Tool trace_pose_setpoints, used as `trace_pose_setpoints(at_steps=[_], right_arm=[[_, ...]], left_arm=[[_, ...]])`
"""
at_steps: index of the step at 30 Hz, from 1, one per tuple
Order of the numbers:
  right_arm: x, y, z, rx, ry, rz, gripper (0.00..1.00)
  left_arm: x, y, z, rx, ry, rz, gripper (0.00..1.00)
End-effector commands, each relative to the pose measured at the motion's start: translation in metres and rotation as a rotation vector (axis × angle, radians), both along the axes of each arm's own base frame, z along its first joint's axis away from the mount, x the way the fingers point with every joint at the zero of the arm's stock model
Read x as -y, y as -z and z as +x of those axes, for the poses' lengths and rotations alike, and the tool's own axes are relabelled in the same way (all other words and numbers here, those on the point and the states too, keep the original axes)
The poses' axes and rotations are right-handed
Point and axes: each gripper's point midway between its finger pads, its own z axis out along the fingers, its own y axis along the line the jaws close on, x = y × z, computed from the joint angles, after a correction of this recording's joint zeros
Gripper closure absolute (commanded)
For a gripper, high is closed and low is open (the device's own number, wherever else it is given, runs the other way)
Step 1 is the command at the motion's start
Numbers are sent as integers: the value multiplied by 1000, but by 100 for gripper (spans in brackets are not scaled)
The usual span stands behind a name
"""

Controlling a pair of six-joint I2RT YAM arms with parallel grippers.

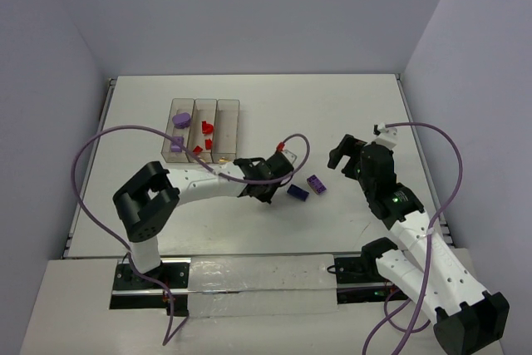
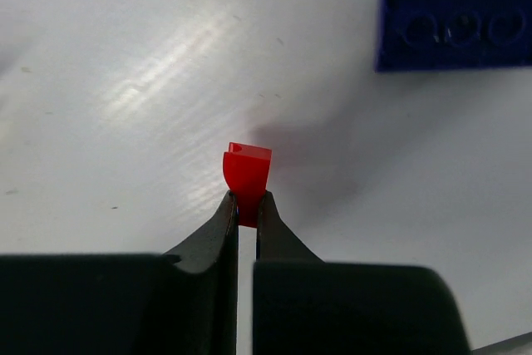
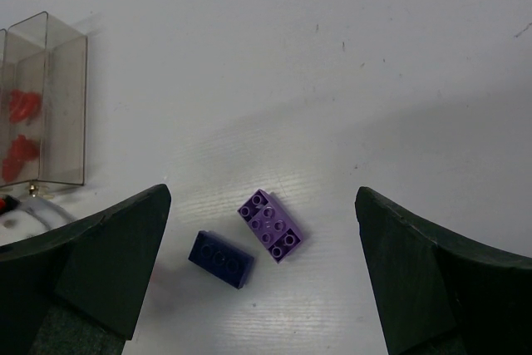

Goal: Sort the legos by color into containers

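Far left, the containers (image 1: 205, 126) hold purple and red pieces, but what lies in the rightmost bin is too faint to tell. The left arm stretches low across the table. The left gripper (image 2: 247, 205) is clamped on a red lego (image 2: 248, 168), near a dark blue brick (image 1: 298, 192) and a lilac brick (image 1: 316, 183). The right gripper (image 1: 345, 155) hangs with its jaws spread wide.
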Motion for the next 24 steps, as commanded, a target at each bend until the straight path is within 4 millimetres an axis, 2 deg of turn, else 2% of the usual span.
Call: trace_pose_setpoints(at_steps=[1,2,4,7,11,18,24], right_arm=[[-1,-9,6,39,8,11,0],[-1,-9,6,39,6,12,0],[-1,-10,6,41,7,12,0],[-1,-10,6,42,5,13,0],[-2,-12,6,45,3,13,0],[-2,-13,4,49,3,18,0],[-1,-16,3,53,1,15,0]], left_arm=[[-12,-72,53,96,-214,-127,100],[-17,-79,64,103,-254,-146,100],[-39,-100,91,130,-358,-200,100],[-69,-119,121,184,-480,-229,100],[-121,-127,159,226,-661,-208,100],[-172,-117,194,249,-842,-192,100],[-194,-91,205,229,-901,-143,99]])
